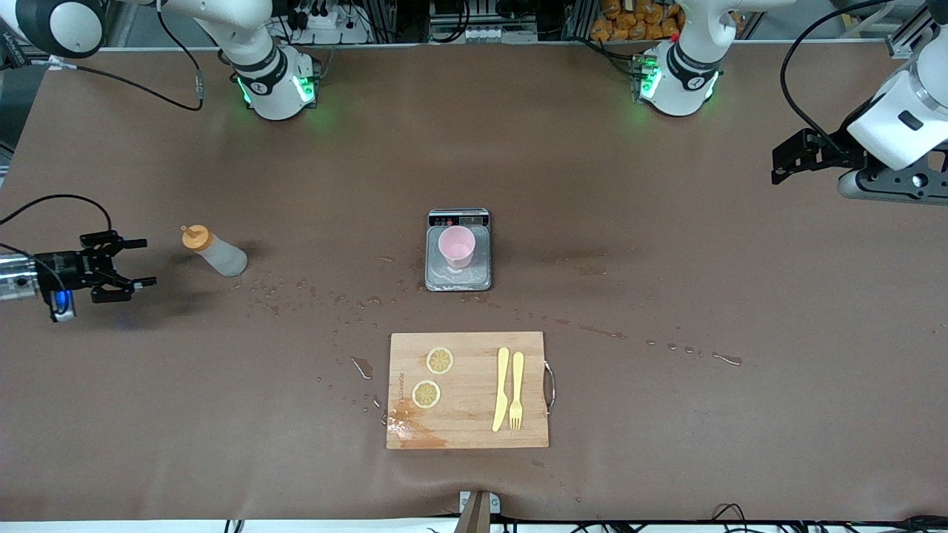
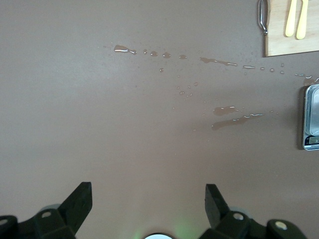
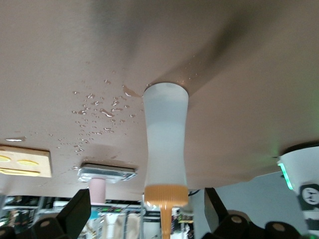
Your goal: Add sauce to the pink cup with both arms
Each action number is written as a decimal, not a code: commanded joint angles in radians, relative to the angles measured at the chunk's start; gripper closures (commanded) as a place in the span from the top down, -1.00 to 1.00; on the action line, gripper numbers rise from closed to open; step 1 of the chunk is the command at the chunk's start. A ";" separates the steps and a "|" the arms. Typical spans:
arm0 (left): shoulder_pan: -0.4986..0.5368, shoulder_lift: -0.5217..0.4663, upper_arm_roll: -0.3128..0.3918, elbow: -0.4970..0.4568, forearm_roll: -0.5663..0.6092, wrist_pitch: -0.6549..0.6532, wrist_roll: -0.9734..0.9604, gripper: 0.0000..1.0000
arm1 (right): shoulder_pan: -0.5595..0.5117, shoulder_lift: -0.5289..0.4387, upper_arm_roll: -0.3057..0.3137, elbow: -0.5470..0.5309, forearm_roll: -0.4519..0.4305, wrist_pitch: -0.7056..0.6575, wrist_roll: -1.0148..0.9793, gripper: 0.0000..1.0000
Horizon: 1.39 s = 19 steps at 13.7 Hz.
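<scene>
The sauce bottle, whitish with an orange cap, stands on the table toward the right arm's end. My right gripper is open and raised beside it, its fingers pointing at the bottle without touching it. In the right wrist view the bottle shows just ahead of the open gripper. The pink cup stands on the grey scale at the table's middle, and also shows in the right wrist view. My left gripper is open and empty, raised over bare table at the left arm's end.
A wooden cutting board with two lemon slices, a yellow knife and fork lies nearer the front camera than the scale. Water drops and streaks lie between the bottle, scale and board.
</scene>
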 commanded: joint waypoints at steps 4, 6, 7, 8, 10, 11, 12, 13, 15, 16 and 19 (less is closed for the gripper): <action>0.001 -0.002 -0.005 0.014 0.017 -0.016 -0.005 1.00 | 0.197 -0.096 0.006 0.087 -0.208 -0.043 0.011 1.00; 0.004 -0.002 -0.004 0.014 0.019 -0.016 -0.005 1.00 | 0.243 -0.148 0.007 0.097 -0.218 -0.043 0.011 1.00; 0.004 -0.002 -0.004 0.014 0.020 -0.016 -0.005 1.00 | 0.259 -0.166 0.011 0.098 -0.216 -0.043 0.011 1.00; 0.004 -0.002 -0.004 0.014 0.020 -0.016 -0.004 1.00 | 0.275 -0.191 0.011 0.103 -0.218 -0.040 0.013 1.00; 0.001 -0.002 -0.005 0.014 0.019 -0.016 -0.005 1.00 | 0.315 -0.232 0.004 0.106 -0.224 -0.006 0.011 1.00; -0.001 -0.002 -0.005 0.012 0.017 -0.016 -0.005 1.00 | 0.323 -0.258 0.009 0.106 -0.255 0.014 -0.001 1.00; -0.001 -0.002 -0.005 0.014 0.017 -0.016 -0.005 1.00 | 0.341 -0.295 0.011 0.104 -0.305 0.046 -0.098 1.00; -0.001 -0.003 -0.005 0.014 0.017 -0.016 -0.005 1.00 | 0.375 -0.339 0.004 0.094 -0.337 0.084 -0.251 1.00; 0.001 -0.003 -0.005 0.012 0.017 -0.016 -0.005 1.00 | 0.404 -0.402 0.003 0.061 -0.377 0.140 -0.372 1.00; 0.001 -0.003 -0.005 0.012 0.017 -0.016 -0.004 1.00 | 0.435 -0.435 0.004 0.052 -0.408 0.149 -0.378 1.00; -0.001 -0.003 -0.005 0.012 0.017 -0.016 -0.005 1.00 | 0.496 -0.563 0.006 -0.023 -0.468 0.180 -0.397 1.00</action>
